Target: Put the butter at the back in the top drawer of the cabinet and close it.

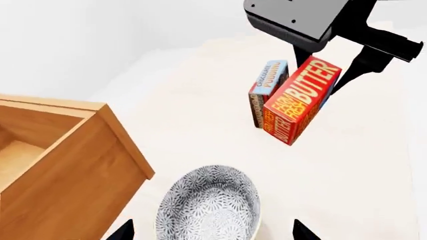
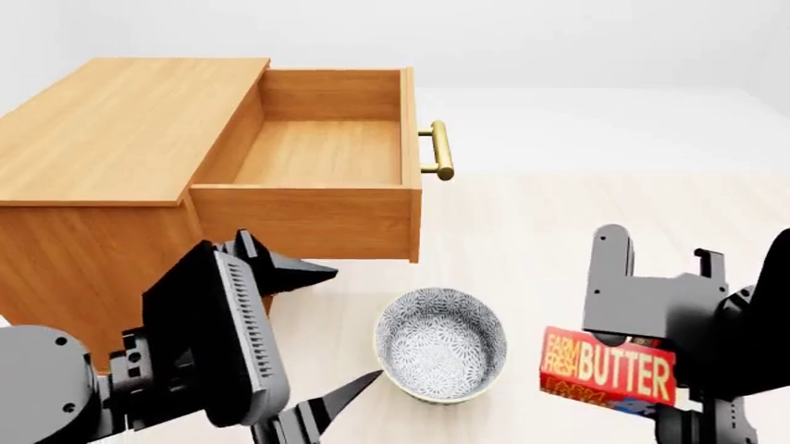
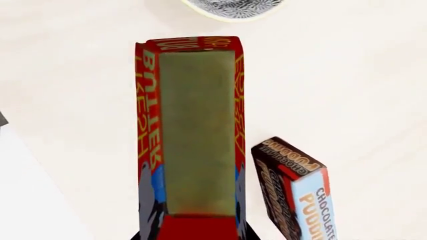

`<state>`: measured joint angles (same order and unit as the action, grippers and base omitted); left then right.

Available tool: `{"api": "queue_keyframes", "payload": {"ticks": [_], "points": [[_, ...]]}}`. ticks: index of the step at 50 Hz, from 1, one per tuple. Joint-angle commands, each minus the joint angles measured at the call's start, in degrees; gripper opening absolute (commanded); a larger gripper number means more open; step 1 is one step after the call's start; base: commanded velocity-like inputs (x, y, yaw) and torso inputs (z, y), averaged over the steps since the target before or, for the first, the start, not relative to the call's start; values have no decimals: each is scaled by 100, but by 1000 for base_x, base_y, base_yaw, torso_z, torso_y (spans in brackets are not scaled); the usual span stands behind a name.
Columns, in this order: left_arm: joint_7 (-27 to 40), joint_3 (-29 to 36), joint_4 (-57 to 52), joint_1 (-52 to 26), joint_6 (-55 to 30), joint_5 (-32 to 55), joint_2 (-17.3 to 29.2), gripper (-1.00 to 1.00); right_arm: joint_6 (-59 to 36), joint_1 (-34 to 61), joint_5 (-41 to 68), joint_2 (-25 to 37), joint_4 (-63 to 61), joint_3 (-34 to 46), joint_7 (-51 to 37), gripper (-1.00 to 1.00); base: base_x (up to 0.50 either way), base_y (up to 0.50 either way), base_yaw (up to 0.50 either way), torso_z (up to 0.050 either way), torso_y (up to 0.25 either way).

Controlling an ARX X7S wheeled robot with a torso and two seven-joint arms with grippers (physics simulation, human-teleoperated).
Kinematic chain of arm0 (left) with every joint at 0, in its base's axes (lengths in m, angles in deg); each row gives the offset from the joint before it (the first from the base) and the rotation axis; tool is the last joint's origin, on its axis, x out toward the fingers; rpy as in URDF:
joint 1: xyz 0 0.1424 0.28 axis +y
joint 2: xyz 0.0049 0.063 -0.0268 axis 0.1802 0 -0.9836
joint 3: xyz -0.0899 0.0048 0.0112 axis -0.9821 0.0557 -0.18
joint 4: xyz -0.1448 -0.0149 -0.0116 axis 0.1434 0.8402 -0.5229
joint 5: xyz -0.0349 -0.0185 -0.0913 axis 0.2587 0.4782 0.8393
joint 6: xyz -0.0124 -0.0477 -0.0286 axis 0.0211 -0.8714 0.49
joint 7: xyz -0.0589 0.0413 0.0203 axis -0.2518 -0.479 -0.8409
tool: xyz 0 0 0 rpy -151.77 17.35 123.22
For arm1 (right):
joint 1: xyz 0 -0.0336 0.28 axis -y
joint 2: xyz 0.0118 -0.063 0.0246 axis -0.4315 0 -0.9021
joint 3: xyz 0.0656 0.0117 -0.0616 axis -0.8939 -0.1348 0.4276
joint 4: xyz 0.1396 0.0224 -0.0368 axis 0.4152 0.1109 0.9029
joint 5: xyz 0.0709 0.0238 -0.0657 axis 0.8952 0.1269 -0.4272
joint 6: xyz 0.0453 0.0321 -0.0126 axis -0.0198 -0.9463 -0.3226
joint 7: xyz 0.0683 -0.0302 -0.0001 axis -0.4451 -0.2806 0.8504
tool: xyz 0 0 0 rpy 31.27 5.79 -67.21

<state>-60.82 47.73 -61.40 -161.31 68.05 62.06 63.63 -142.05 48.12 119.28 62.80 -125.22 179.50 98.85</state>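
2 boxes read "FARM FRESH BUTTER" [image 1: 299, 102] (clamped in right jaws) and "CHOCOLATE PUDDING" [image 1: 267, 90]; left jaws gape empty

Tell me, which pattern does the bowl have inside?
The bowl has a fine dark speckled pattern on white inside, with a pale rim. It shows best in the left wrist view.

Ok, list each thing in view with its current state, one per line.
top drawer: pulled open, nothing inside
butter: lifted off the floor, tilted, clamped in the right claw
chocolate pudding box: standing on the floor behind the butter
bowl: upright on the floor, nothing in it
left claw: open, holding nothing
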Motion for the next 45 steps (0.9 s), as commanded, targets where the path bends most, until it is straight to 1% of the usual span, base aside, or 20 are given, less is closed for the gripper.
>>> {"api": "queue_keyframes", "payload": {"ticks": [1, 7, 14, 19, 28, 45], "points": [[-434, 93, 19, -302, -635, -29, -245, 100, -18, 656, 592, -363, 8, 259, -505, -100, 0, 0, 0, 0, 0], [-903, 186, 73, -415, -866, -184, -367, 100, -29, 876, 1076, -557, 19, 370, -837, -100, 0, 0, 0, 0, 0], [-1224, 205, 159, -445, -856, -304, -454, 100, 27, 1083, 1527, -692, -9, 471, -1148, -100, 0, 0, 0, 0, 1], [-1391, 264, 321, -452, -926, -435, -614, 100, 68, 1208, 1767, -752, -14, 468, -1276, -100, 0, 0, 0, 2, 0], [-1521, 253, 542, -566, -1054, -428, -872, 100, 184, 1286, 2020, -940, 27, 442, -1466, -100, 0, 0, 0, 0, 1], [-1720, 148, 935, -698, -1067, -358, -1130, 100, 328, 1418, 2309, -1186, 43, 351, -1633, -100, 0, 0, 0, 1, 1]]}}
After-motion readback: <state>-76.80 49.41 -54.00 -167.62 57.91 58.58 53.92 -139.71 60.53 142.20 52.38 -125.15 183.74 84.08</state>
